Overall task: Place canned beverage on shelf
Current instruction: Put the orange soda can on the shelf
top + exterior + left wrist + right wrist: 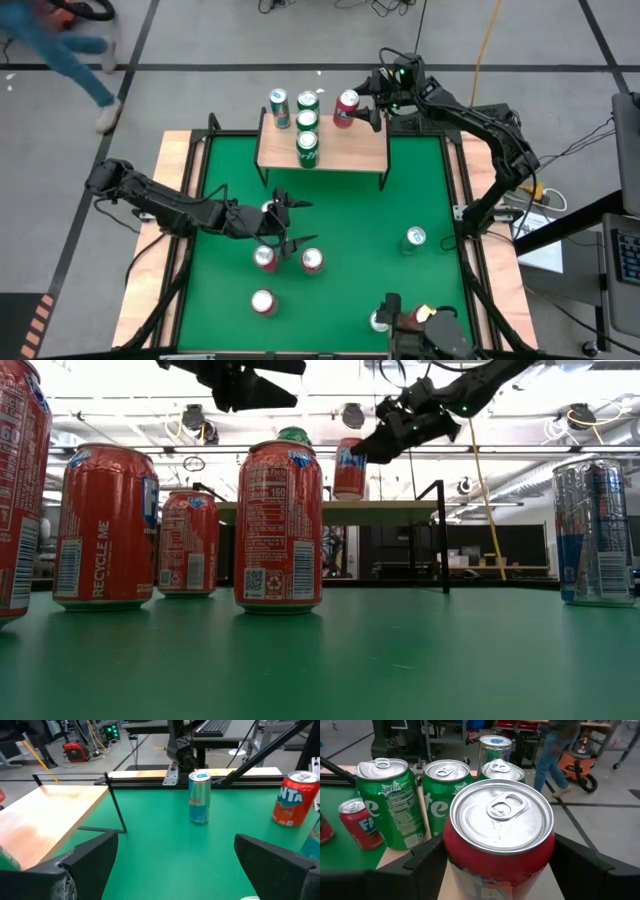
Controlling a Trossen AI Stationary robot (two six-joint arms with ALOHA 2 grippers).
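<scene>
So my right claw (pixel 362 108) has a red can (pixel 346 108) clamped between its fingers, held at the right end of the shelf (pixel 350 152) next to three green cans (pixel 307 122). Left claw (pixel 283 222) is wide open over the bench (pixel 380 270), holding nothing.

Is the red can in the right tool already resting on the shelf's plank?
No. In the low view the red can sits in the right tool, its base still held just above the shelf plank.
</scene>
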